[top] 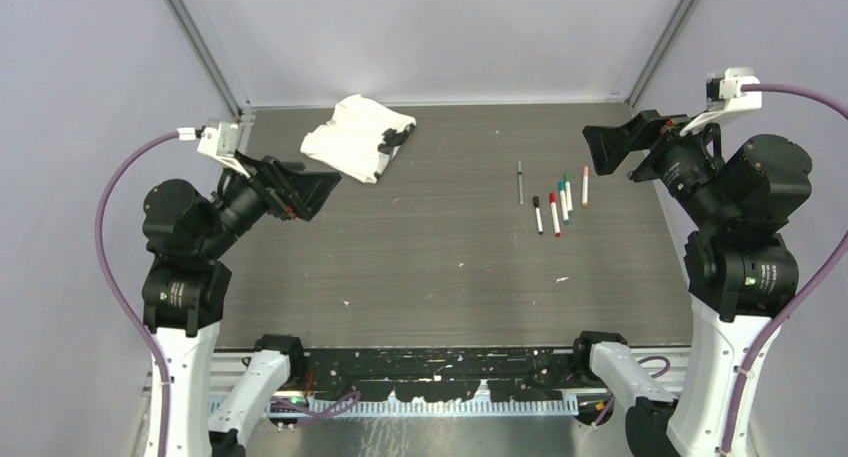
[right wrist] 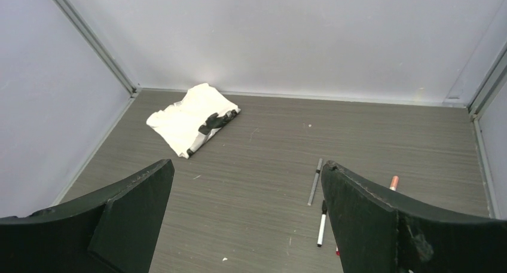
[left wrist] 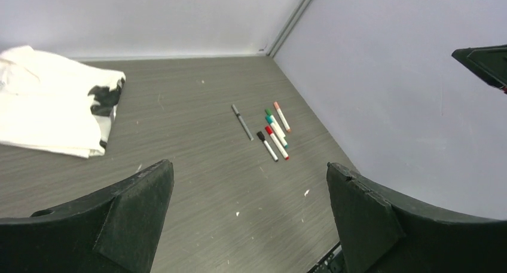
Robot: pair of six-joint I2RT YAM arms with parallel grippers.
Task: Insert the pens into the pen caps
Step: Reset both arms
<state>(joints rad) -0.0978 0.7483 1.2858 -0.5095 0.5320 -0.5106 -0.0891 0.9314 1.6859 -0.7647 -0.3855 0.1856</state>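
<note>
Several pens lie side by side at the right of the table. A slim dark grey pen (top: 520,182) lies leftmost. White pens follow, with a black cap (top: 536,203), red cap (top: 552,198), teal cap (top: 561,189), green cap (top: 566,180) and salmon cap (top: 585,172) on their far ends. I see no loose cap. The group also shows in the left wrist view (left wrist: 272,132), and the grey pen (right wrist: 315,181) and black-capped pen (right wrist: 322,223) in the right wrist view. My left gripper (top: 318,182) is open and empty, raised at the left. My right gripper (top: 600,147) is open and empty, raised beyond the pens.
A crumpled white cloth with a black mark (top: 355,137) lies at the back left, also in both wrist views (left wrist: 54,103) (right wrist: 191,117). Small white flecks (top: 562,279) dot the grey table. Grey walls close in the left, back and right.
</note>
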